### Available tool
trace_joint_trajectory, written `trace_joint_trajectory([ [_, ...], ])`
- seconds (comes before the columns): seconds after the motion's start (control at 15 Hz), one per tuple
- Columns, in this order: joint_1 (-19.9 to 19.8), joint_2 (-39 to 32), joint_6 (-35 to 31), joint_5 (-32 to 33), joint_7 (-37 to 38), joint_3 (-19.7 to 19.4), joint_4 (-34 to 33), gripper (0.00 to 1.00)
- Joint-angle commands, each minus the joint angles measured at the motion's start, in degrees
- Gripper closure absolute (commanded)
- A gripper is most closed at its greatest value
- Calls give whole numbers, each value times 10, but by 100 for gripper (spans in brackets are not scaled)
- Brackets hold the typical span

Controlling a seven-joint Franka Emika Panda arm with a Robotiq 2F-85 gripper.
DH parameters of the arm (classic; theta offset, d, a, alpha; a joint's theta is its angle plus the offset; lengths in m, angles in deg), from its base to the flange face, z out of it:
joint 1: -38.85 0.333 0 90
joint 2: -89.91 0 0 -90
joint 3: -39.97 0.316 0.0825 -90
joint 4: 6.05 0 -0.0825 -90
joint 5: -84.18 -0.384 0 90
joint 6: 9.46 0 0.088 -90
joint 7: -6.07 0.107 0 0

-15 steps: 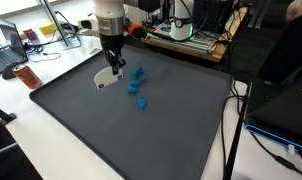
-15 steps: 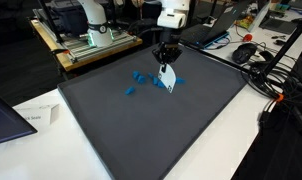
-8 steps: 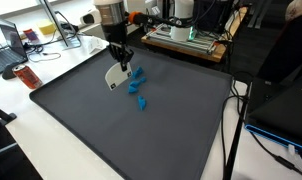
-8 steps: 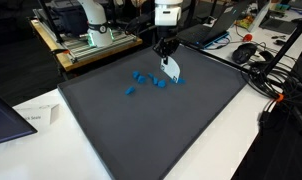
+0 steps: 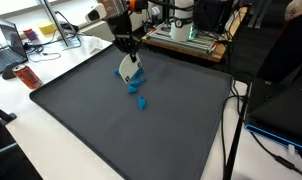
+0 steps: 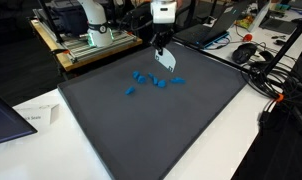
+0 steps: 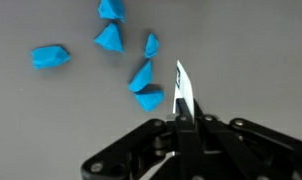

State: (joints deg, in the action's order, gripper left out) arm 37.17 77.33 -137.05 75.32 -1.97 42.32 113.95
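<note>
My gripper [image 5: 131, 53] is shut on a thin white card [image 5: 128, 68], holding it by its top edge so it hangs above the dark mat [image 5: 91, 120]. It also shows in an exterior view [image 6: 161, 44] with the card [image 6: 166, 59] below it. In the wrist view the card [image 7: 182, 88] is edge-on between the shut fingers [image 7: 181, 118]. Several blue scraps lie on the mat just beside and below the card: a cluster [image 5: 138, 87] in an exterior view, spread out [image 6: 149, 80] in an exterior view, and scattered ahead of the jaws in the wrist view [image 7: 143, 76].
The mat [image 6: 141, 130] covers a white table. A lone blue scrap [image 6: 130, 91] lies nearer the mat's middle. Behind the mat stand lab equipment [image 5: 181, 30] and another robot base [image 6: 91, 25]. A laptop [image 6: 6, 120] and cables [image 6: 256, 55] sit at the table edges.
My gripper has carried the white card toward the far edge, over the blue scraps. The scraps have not moved.
</note>
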Motion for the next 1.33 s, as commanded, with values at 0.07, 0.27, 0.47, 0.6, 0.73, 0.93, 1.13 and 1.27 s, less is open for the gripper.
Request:
trace_joint_trajectory([
  [0.07,-11,31,48,-20,-75,0,21,99],
  [0.27,-14,40,60,-11,-91,-7,29,99],
  [0.47,-20,53,56,-5,-103,-16,46,99],
  [0.6,-24,65,51,-7,-108,-24,59,99],
  [0.73,-28,77,49,-5,-109,-31,69,99],
  [0.93,-33,96,50,-5,-111,-41,84,99],
  [1.13,-34,115,43,-6,-108,-51,103,99],
  [1.27,-34,131,40,-7,-107,-56,118,99],
])
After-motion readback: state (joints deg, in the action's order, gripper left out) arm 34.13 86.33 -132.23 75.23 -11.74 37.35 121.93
